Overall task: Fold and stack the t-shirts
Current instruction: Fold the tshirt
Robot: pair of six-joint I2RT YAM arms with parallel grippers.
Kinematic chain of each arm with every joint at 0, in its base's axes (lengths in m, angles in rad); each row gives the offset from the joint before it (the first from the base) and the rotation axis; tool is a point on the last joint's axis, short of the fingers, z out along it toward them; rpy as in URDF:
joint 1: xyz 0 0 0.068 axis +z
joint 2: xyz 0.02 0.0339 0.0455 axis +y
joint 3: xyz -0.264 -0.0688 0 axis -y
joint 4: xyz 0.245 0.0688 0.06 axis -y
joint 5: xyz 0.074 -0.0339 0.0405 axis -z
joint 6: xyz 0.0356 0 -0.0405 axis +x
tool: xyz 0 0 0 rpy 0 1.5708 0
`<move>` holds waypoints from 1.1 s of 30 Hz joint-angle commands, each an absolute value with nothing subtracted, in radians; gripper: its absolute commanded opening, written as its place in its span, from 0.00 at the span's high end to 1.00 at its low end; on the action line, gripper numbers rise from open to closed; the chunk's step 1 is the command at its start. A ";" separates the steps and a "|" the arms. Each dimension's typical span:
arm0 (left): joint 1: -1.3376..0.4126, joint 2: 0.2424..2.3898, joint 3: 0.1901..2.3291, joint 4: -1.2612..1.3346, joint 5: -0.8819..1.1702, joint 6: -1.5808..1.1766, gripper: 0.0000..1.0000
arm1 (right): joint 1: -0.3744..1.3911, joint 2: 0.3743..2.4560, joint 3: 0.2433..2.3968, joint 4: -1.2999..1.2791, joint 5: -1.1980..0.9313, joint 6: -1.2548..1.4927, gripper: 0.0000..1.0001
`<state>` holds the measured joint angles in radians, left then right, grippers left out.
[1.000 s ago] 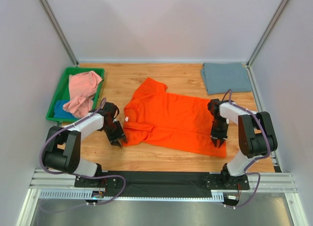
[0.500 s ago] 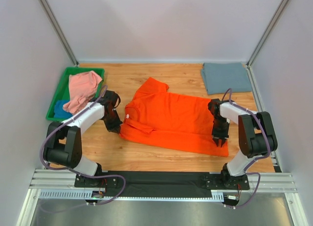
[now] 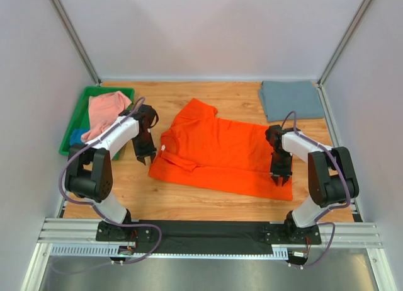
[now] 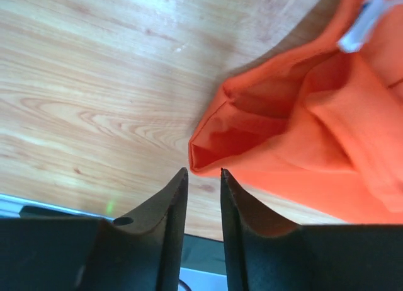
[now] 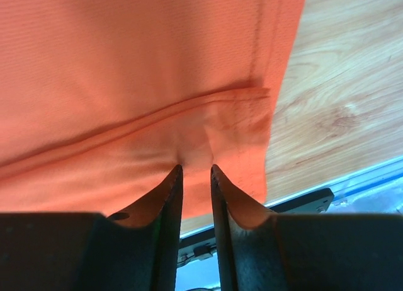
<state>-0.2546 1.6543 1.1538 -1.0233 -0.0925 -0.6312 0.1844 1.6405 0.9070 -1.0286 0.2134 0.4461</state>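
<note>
The bright orange t-shirt (image 3: 220,154) lies spread flat across the middle of the table. My left gripper (image 3: 145,157) hangs at the shirt's left edge. In the left wrist view its jaws (image 4: 202,171) stand open with nothing between them, just short of the shirt's folded corner (image 4: 208,149). My right gripper (image 3: 280,179) is down on the hem near the right front corner. There it (image 5: 194,167) is slightly open over flat orange cloth (image 5: 126,70), with nothing between its jaws. A slate grey-blue t-shirt (image 3: 291,99) lies folded at the back right. A salmon pink t-shirt (image 3: 104,114) lies crumpled over a blue one (image 3: 77,138).
The pink and blue shirts sit in a green plastic tray (image 3: 108,89) at the back left. Pale walls close in the left, right and far sides. A metal rail with black mounts (image 3: 208,231) runs along the near edge.
My left gripper has moved away from me along the shirt's left edge, and that edge has shifted a little to the left. The right gripper and hem have barely moved.
</note>
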 commanded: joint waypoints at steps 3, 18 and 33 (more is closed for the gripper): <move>-0.252 1.597 1.278 -1.007 0.013 -0.577 0.58 | 0.242 1.537 1.028 -1.032 0.169 0.446 0.72; -0.250 1.712 1.232 -0.830 0.242 -0.431 0.56 | 0.478 1.532 1.193 -1.029 0.052 0.482 0.69; -0.221 1.749 1.180 -0.718 0.262 -0.302 0.52 | 0.532 1.539 1.224 -1.066 0.063 0.482 0.69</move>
